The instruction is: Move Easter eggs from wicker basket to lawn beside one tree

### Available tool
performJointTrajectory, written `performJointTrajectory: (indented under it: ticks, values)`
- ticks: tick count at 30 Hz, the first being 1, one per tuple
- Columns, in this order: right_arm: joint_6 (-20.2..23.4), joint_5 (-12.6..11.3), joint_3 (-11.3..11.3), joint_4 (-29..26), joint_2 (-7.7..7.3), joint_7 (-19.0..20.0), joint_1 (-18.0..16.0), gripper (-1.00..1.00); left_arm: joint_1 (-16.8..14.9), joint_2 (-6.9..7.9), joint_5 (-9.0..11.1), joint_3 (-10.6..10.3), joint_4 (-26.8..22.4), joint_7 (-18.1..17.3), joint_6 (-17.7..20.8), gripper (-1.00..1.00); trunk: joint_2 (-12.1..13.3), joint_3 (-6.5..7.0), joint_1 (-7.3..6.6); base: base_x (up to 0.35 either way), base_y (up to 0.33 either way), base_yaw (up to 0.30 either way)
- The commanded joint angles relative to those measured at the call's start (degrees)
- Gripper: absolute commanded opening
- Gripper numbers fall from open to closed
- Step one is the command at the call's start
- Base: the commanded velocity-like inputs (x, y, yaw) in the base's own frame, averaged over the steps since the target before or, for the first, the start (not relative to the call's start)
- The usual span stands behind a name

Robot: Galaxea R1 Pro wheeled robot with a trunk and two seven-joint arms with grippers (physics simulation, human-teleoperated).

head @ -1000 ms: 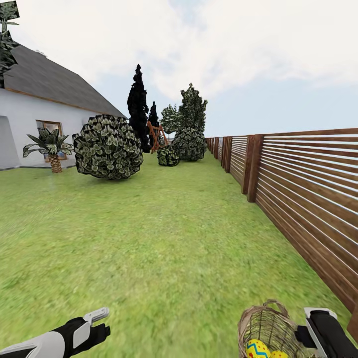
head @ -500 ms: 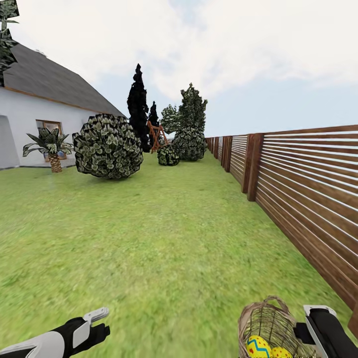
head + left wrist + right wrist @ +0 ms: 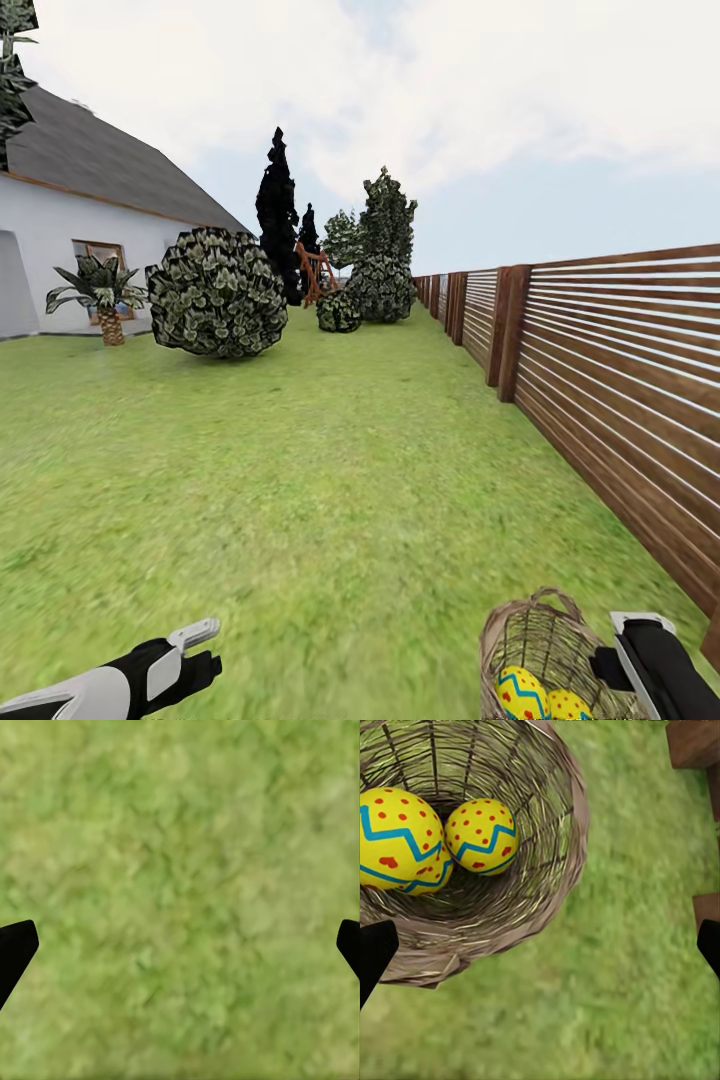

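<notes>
Easter eggs [image 3: 399, 840] lie inside the wicker basket [image 3: 545, 645] on the lawn [image 3: 330, 470], near the slatted wooden fence [image 3: 620, 390].

Two yellow eggs with blue zigzags and red dots touch at the basket's bottom; a third peeks from under the larger one. Right gripper [image 3: 540, 945] hangs over grass just beside the basket rim, fingers spread wide, grasping nothing. Left gripper [image 3: 180, 945] hovers over bare grass, likewise released. Bushes [image 3: 217, 293], a near-black tree [image 3: 277, 215] and the white house [image 3: 60, 250] stand well beyond.

A home garden: mown lawn [image 3: 330, 480], slatted wooden fence [image 3: 620, 390], white house [image 3: 60, 270], bushes [image 3: 215, 293].
</notes>
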Motion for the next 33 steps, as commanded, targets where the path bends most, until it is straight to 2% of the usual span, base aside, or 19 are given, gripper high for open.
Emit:
performJointTrajectory:
  ticks: [1,33]
  values:
    - [0.28,0.55,-0.02,-0.15,0.02,0.27,-0.06,1.00,-0.07,0.01,0.27,0.42,0.08,0.19,0.09,1.00,-0.45,-0.25,0.22,0.000,0.000,0.000]
    - [0.28,0.98,0.22,-0.31,0.56,0.27,-0.06,1.00,-0.08,0.01,0.27,0.44,0.08,0.19,0.09,1.00,-13.29,-6.00,7.25,0.000,0.000,0.000]
